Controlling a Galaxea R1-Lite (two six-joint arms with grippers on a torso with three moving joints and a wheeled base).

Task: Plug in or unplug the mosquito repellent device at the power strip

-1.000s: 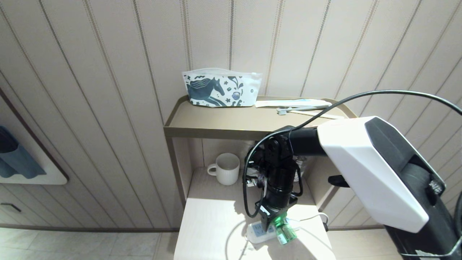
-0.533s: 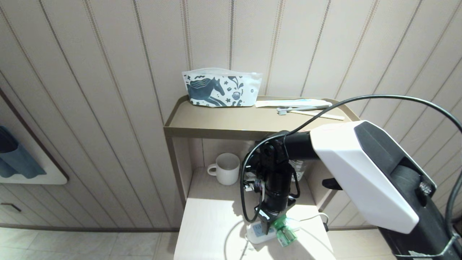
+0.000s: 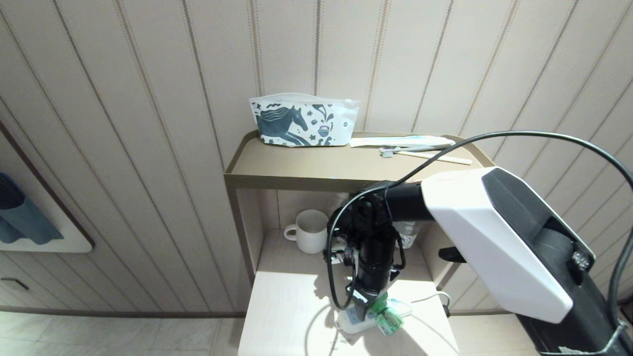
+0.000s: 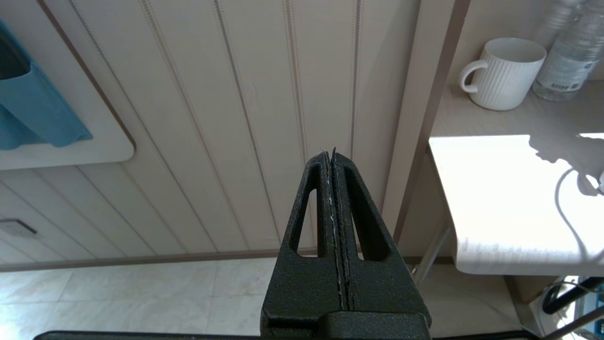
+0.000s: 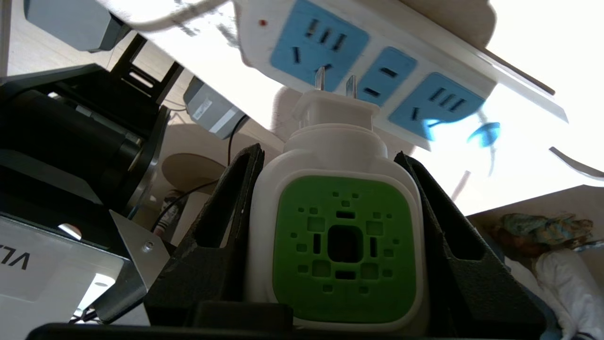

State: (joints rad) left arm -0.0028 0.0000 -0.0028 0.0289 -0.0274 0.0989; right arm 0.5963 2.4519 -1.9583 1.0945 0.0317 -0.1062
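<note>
Head view: right gripper (image 3: pixel 372 307) reaches down at lower centre of the frame, clamped on the mosquito repellent device (image 3: pixel 387 319), whose green bottle sticks out toward the lower right. The device sits directly over the power strip (image 3: pixel 352 320), which lies on the pale lower shelf (image 3: pixel 292 316). A white mug (image 3: pixel 310 231) stands further back at centre; a horse-print pouch (image 3: pixel 301 120) lies on the brown top shelf (image 3: pixel 316 165). Left wrist view: left gripper (image 4: pixel 333 156) at centre, fingers pressed together with nothing between them, pointing at the panelled wall; mug upper right. Right wrist view: both black fingers (image 5: pixel 222 222) flank the device's white-and-green head at centre; its two metal prongs point at the strip's blue socket faces in the upper centre, prong tips close to the slots; whether they have entered cannot be told.
</note>
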